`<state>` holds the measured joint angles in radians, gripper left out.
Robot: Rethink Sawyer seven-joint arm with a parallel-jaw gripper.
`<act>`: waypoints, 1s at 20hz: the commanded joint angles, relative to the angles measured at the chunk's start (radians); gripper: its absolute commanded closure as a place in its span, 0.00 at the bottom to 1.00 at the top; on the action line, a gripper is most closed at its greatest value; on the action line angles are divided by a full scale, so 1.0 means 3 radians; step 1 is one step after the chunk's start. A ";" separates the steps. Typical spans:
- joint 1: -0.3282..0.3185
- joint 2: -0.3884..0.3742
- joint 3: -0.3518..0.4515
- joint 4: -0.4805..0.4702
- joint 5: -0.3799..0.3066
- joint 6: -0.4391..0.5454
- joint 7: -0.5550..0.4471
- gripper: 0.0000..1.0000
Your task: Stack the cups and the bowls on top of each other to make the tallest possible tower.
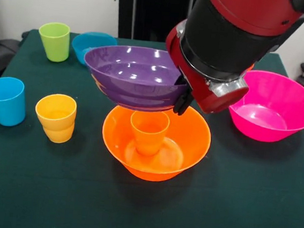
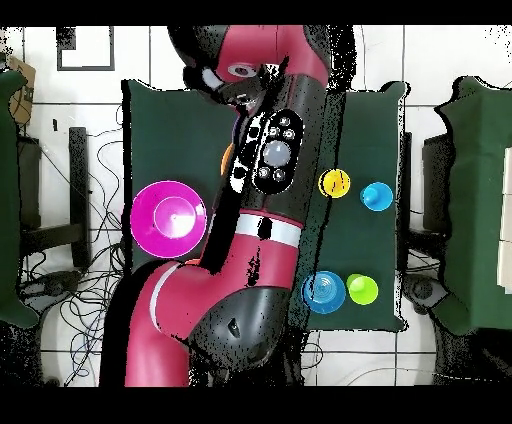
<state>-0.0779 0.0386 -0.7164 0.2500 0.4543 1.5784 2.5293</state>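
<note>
A purple bowl (image 1: 131, 77) hangs slightly tilted right over a small orange cup (image 1: 149, 130), which stands upright inside the wide orange bowl (image 1: 192, 142) at the table's middle. My gripper (image 1: 183, 101) is shut on the purple bowl's right rim. The bowl's underside is still above the cup's rim. In the overhead view the arm hides this pile except for a sliver of the orange bowl (image 2: 226, 160).
A wide pink bowl (image 1: 274, 107) (image 2: 168, 216) stands to the right. At the left are a yellow cup (image 1: 56, 117) (image 2: 334, 183), a blue cup (image 1: 5, 100) (image 2: 376, 197), a lime green cup (image 1: 55, 41) (image 2: 361, 289) and a small blue bowl (image 1: 91, 43) (image 2: 324, 290).
</note>
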 commanded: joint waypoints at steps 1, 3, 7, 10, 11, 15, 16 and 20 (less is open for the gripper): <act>0.0095 0.0077 0.0352 0.0415 0.0050 -0.0244 0.0472 1.00; 0.0105 0.0072 0.0359 0.0438 0.0060 -0.0251 0.0481 1.00; 0.0122 0.0069 0.0366 0.0461 0.0092 -0.0274 0.0517 1.00; 0.0122 0.0097 0.0348 0.0428 0.0124 -0.0284 0.0542 1.00; 0.0117 0.0112 0.0332 0.0407 0.0136 -0.0281 0.0548 1.00; 0.0115 0.0146 0.0293 0.0380 0.0172 -0.0293 0.0569 1.00; 0.0108 0.0157 0.0283 0.0368 0.0168 -0.0319 0.0543 1.00; 0.0067 0.0209 0.0235 0.0272 0.0192 -0.0316 0.0518 1.00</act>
<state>-0.0551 0.0854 -0.7080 0.2890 0.4987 1.5561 2.5293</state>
